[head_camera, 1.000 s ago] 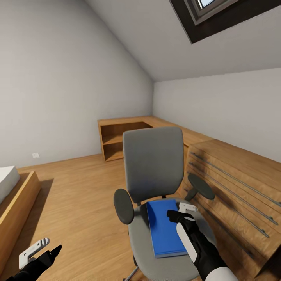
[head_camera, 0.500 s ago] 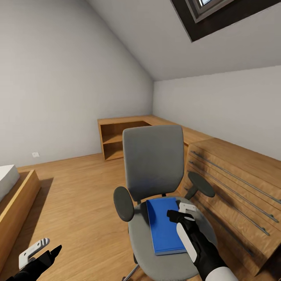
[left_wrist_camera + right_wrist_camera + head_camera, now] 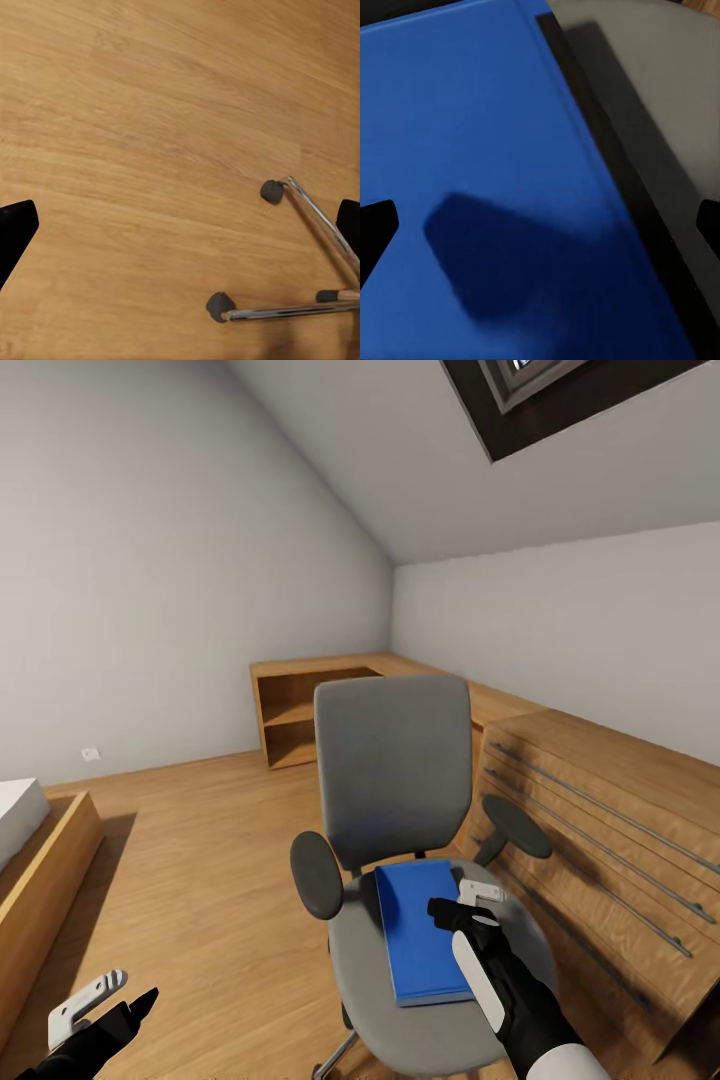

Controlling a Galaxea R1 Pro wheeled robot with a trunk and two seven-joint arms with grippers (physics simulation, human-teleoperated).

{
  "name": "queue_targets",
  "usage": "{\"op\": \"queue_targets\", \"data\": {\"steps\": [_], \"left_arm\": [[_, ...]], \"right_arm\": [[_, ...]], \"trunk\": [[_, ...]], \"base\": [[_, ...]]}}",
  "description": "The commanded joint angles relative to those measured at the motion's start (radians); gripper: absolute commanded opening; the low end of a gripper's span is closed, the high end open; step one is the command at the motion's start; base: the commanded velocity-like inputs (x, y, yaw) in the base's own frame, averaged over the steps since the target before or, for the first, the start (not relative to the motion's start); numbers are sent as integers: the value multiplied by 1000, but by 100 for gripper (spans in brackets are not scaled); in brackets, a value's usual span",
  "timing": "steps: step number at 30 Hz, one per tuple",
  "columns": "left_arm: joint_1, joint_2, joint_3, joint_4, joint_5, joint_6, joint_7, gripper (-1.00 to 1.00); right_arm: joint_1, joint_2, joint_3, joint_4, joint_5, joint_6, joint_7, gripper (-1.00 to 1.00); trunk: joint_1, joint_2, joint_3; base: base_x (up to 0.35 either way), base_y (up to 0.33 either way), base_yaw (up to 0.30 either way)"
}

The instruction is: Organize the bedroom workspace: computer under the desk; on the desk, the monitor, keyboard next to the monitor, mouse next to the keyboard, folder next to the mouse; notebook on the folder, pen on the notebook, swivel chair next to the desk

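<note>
Blue folder (image 3: 425, 932) lies flat on swivel chair (image 3: 395, 780) seat, long axis running away from robot, directly beneath right gripper (image 3: 462, 901), spread wide and empty; left gripper (image 3: 105, 993) far off, also spread.

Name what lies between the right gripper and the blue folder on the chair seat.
Nothing: the right wrist view shows bare cover of the folder between the open fingertips of the right gripper.

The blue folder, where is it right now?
In the head view the folder lies flat on the swivel chair seat, right of centre, with the right end effector just above its right edge.
</note>
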Motion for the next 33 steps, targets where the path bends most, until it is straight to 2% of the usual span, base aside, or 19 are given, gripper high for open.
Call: {"op": "queue_targets", "data": {"steps": [1, 6, 27, 33], "left_arm": [[0, 0, 0, -2, 11, 4, 8, 100], [0, 0, 0, -1, 11, 4, 8, 100], [0, 0, 1, 3, 10, 4, 7, 100], [0, 0, 0, 4, 9, 4, 7, 100]], "right_arm": [[-1, 0, 3, -1, -9, 3, -9, 100], [0, 0, 3, -1, -9, 2, -9, 100], [-1, 0, 4, 0, -9, 2, -9, 100], [-1, 0, 4, 0, -8, 2, -9, 100]], "trunk": [[4, -8, -4], [23, -43, -20], [23, -43, -20], [23, -43, -20]], "base": [[0, 0, 0], [0, 0, 0], [-2, 0, 0], [-162, 0, 0]]}}
